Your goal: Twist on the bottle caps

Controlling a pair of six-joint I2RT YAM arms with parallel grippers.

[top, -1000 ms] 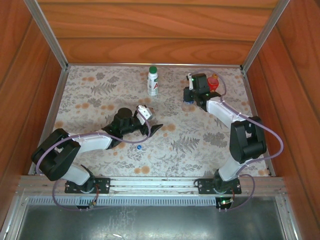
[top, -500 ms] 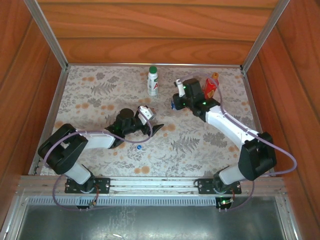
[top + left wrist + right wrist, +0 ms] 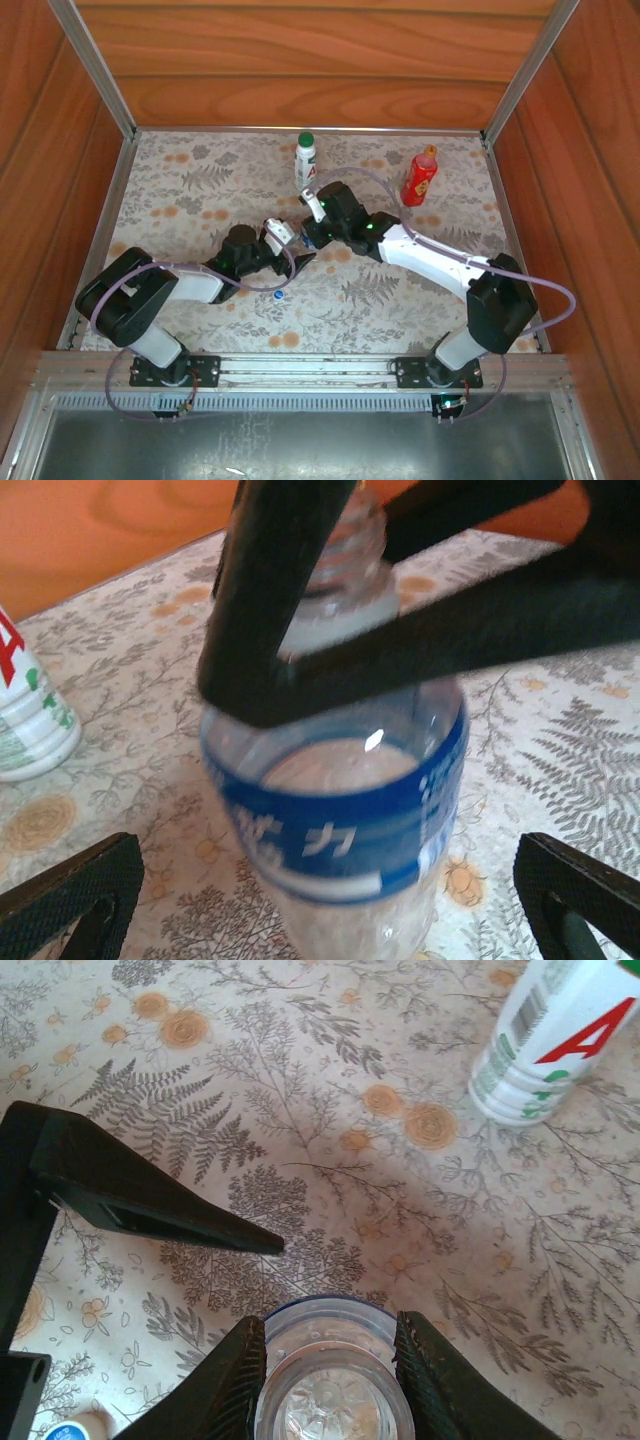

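Looking across the flowered table (image 3: 180, 200), I'd say two of the three jobs are done, or close to it. Back there the tall white bottle (image 3: 305, 165) wears its green cap (image 3: 306, 139), and off to the right the red bottle (image 3: 417, 182) has its orange cap (image 3: 430, 151) sitting on top, though from here I can't tell how tightly either is turned. That leaves the short clear bottle (image 3: 340, 830) with the blue label: its threaded neck is bare, and its blue cap (image 3: 278, 295) lies loose on the table near the front, just beside the left arm's wrist and apart from the bottle. So fetching that cap, seating it and twisting it down is what remains, by my reckoning. Now the arms: the right arm (image 3: 430, 255) is stretched long and low across the middle toward the left, and the left arm (image 3: 180, 285) is folded near its base with the forearm pointing in to meet it. The right gripper (image 3: 330, 1332) is clamped on the clear bottle high up at the neck, one finger on each side just below the open mouth; whether the bottle rests on the table or hangs lifted I can't make out. The left gripper (image 3: 325, 875) is spread wide with nothing in it, its fingers well out to either side of the bottle's body, touching neither the bottle nor the cap.
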